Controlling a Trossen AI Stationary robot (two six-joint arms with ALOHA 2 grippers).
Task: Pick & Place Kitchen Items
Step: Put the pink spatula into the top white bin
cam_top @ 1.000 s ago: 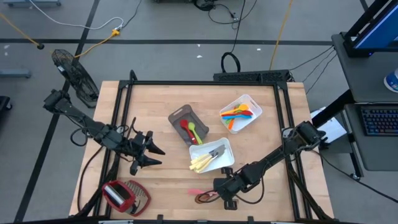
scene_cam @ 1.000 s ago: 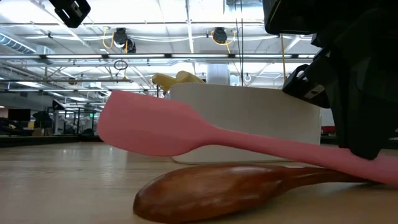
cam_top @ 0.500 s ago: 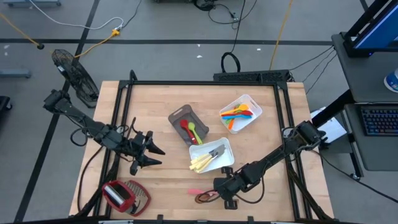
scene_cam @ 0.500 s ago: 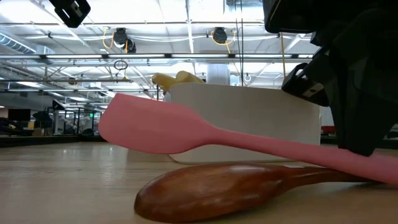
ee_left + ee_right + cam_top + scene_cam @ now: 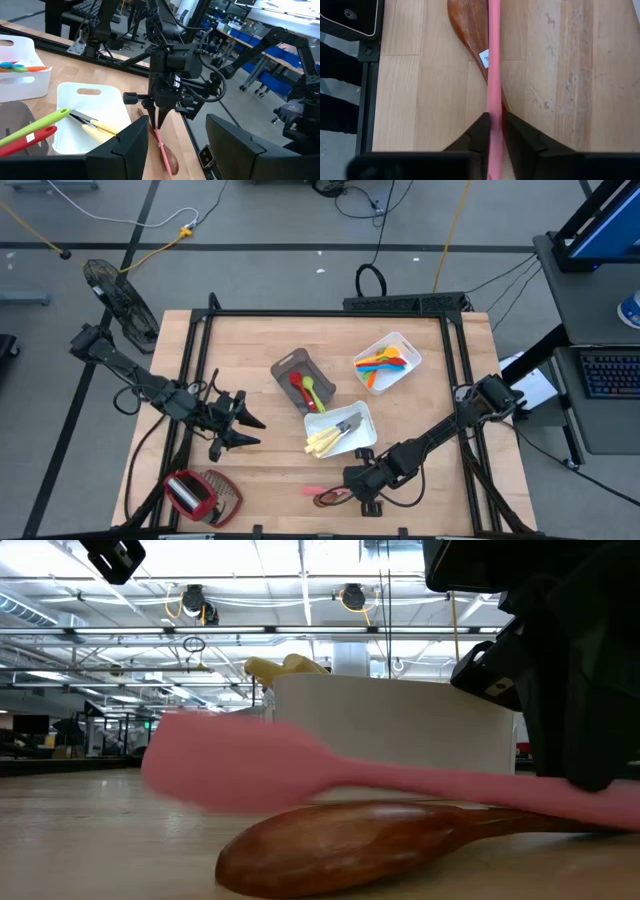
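Observation:
A pink spatula (image 5: 300, 768) is in my right gripper (image 5: 494, 131), near the table's near edge (image 5: 352, 483). Its blade (image 5: 215, 768) points toward the table's left. A brown wooden spoon (image 5: 340, 845) lies flat on the table under it, also seen in the right wrist view (image 5: 469, 27). My left gripper (image 5: 247, 427) is open and empty over the table's left part. Pale-handled knives lie in a white tray (image 5: 340, 430). Red and green utensils lie in a grey bin (image 5: 303, 380). My right gripper pinches the pink spatula's handle (image 5: 494, 102) between its two fingers (image 5: 481, 131), well back from the blade. The fingers point down from above and lie across the handle. The spatula is held about level above the wooden spoon, its blade (image 5: 215, 768) clear of the table.
A second white tray (image 5: 387, 362) with several coloured utensils stands at the far right. A red-and-wire-mesh gadget (image 5: 200, 495) lies at the near left corner. A black frame (image 5: 330, 313) runs along the table's edges.
The pink spatula has tipped in my right gripper's hold: its blade end has gone down a little and its handle now lies more level. The blade shows blurred. The wooden spoon has stayed in place.

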